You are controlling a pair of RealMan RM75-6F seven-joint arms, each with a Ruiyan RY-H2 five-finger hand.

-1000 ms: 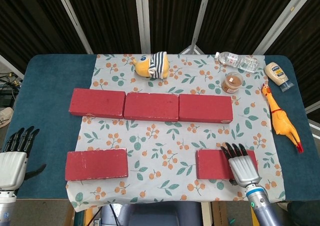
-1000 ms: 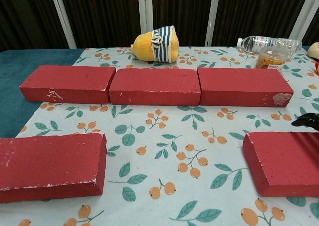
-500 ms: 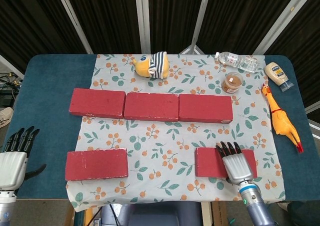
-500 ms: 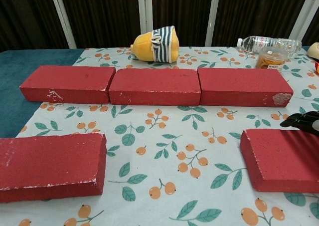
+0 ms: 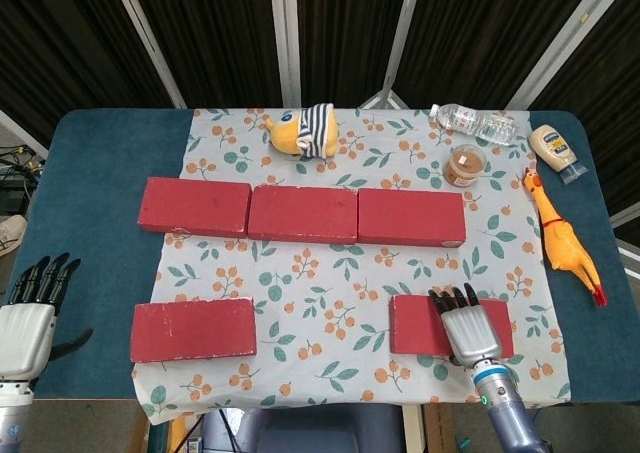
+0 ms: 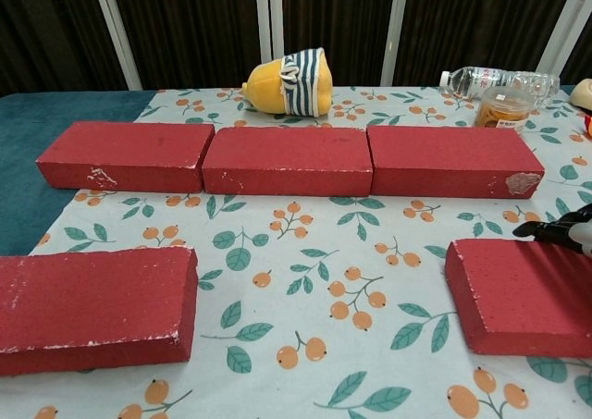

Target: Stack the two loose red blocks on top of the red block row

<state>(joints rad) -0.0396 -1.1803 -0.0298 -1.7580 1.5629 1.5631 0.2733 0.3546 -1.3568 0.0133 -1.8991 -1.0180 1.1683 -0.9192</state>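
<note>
Three red blocks form a row [image 5: 301, 213] across the floral cloth, seen also in the chest view as the row [image 6: 289, 158]. One loose red block [image 5: 193, 329] lies front left, shown near the chest camera as the block [image 6: 92, 306]. The other loose block [image 5: 418, 323] lies front right. My right hand [image 5: 468, 325] lies flat on its right half, fingers stretched toward the row; its dark fingertips [image 6: 566, 231] show at the far edge of that block [image 6: 518, 294]. My left hand [image 5: 28, 313] hovers over the blue table left of the cloth, fingers apart, holding nothing.
Behind the row sit a yellow striped plush [image 5: 300, 131], a water bottle [image 5: 474, 122], a small jar [image 5: 465, 164] and a sauce bottle [image 5: 556, 149]. A rubber chicken [image 5: 562, 235] lies at the right. The cloth's front edge [image 5: 300, 408] hangs at the table front.
My right hand has slid left over the front right block, and the block has shifted slightly left with it. The left hand has stayed put.
</note>
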